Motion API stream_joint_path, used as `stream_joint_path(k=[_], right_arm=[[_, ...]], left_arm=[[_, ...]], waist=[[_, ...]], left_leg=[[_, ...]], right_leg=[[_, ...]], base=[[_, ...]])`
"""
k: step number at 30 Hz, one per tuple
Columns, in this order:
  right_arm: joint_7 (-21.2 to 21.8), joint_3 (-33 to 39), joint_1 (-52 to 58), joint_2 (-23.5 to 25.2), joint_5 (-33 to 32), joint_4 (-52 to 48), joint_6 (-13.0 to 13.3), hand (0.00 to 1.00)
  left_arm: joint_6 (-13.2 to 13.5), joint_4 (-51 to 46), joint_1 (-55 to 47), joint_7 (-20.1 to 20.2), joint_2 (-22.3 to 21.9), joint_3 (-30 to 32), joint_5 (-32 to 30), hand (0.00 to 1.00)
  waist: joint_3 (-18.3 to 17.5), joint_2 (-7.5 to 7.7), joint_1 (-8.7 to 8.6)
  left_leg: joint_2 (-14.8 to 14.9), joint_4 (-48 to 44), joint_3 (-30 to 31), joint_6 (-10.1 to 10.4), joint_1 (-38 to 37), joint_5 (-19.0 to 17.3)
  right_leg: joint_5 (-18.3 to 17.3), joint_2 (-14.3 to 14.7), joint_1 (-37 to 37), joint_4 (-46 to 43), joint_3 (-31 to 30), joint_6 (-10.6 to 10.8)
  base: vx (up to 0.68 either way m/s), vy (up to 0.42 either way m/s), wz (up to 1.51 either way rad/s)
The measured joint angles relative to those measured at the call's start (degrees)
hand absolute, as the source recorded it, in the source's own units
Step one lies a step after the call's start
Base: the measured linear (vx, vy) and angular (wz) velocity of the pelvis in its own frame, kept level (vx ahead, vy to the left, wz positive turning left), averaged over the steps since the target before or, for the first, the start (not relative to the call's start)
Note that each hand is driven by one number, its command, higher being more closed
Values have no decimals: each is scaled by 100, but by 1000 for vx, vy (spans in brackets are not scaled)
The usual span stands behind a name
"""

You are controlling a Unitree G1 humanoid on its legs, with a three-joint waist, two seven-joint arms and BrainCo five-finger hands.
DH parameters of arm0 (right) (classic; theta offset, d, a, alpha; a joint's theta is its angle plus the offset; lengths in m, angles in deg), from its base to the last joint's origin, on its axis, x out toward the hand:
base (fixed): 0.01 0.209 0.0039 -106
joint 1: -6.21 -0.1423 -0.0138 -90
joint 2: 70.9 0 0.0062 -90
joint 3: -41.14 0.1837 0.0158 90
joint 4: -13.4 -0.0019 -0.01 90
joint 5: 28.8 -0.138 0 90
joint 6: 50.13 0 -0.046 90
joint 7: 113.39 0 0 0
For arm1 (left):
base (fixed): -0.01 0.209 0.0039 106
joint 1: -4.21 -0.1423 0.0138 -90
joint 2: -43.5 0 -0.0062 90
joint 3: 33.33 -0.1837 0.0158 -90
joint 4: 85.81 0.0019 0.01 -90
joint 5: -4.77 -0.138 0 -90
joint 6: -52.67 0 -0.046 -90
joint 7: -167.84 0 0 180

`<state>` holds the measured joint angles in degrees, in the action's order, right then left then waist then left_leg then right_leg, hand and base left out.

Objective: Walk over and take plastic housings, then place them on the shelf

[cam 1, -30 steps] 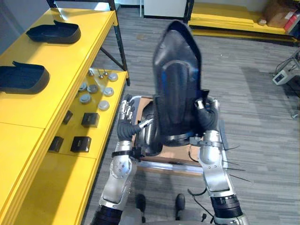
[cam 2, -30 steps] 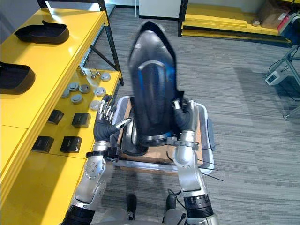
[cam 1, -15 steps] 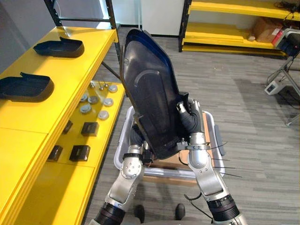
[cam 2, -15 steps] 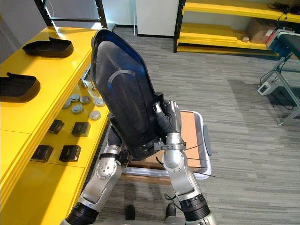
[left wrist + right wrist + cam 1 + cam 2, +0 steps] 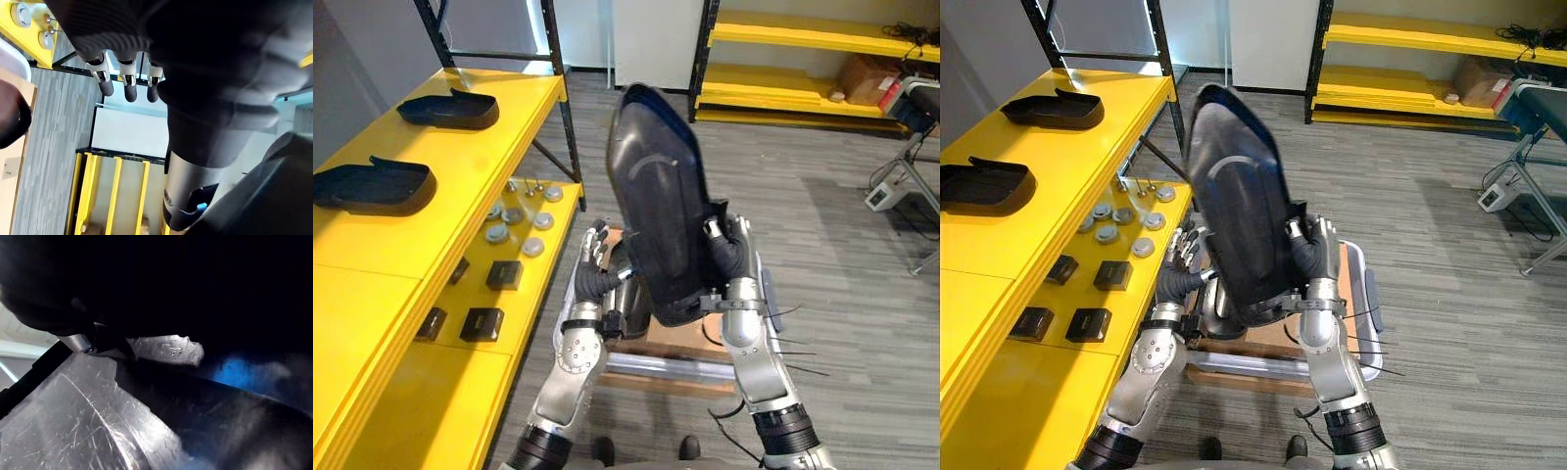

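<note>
Gripping the housing (image 5: 656, 225) rim, right robot hand (image 5: 728, 257) hovers over the cart.

An industrial storeroom or workshop; yellow shelves (image 5: 460, 196) on black steel uprights (image 5: 560, 98) stand on a grey floor (image 5: 822, 225); moulded black housings (image 5: 374, 186), round metal parts (image 5: 513, 215) and small black boxes (image 5: 501, 274) lie sorted on them; a cardboard box (image 5: 867, 73) sits on the far rack (image 5: 793, 34).

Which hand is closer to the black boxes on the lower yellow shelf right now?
Left. The left hand is open beside the held plastic housing, on the side toward the black boxes. The right hand grips the housing's opposite edge, farther from them.
</note>
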<state>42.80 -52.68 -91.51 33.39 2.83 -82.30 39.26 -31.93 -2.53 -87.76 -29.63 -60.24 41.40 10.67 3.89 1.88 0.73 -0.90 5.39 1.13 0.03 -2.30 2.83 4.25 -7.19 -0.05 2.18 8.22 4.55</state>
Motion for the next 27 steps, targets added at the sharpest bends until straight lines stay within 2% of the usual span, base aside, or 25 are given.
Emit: stream_joint_path(k=[5, 14, 22, 27], right_arm=[[-103, 267, 1, -1, 1, 0, -9, 100], [-93, 251, 0, 16, 83, 0, -9, 100], [-11, -202, -52, 39, 275, 171, -14, 100], [26, -477, -143, 32, 334, 331, -82, 100]], left_arm=[[10, -225, -215, 99, -25, 149, -11, 0], [29, -244, -225, 251, -103, 151, 30, 0], [34, -427, -197, 385, -106, -548, 603, 0], [34, -427, -129, 382, -96, -827, 705, 0]], waist=[[-1, 1, 3], [-8, 11, 13], [-23, 26, 9], [-59, 31, 9]], left_leg=[[0, 0, 63, 6, -11, 4], [-3, 0, 112, 7, -15, 5], [-2, 0, 117, 8, -13, 5], [-5, 0, 122, 10, -10, 8]], right_leg=[[-21, -6, 50, 1, 85, 15], [-43, -13, 78, 0, 126, 25], [-44, -12, 78, 1, 130, 25], [-44, -15, 77, 1, 132, 25]], base=[[-9, -14, 7], [-4, -7, 3], [0, 0, 0], [0, 0, 0]])
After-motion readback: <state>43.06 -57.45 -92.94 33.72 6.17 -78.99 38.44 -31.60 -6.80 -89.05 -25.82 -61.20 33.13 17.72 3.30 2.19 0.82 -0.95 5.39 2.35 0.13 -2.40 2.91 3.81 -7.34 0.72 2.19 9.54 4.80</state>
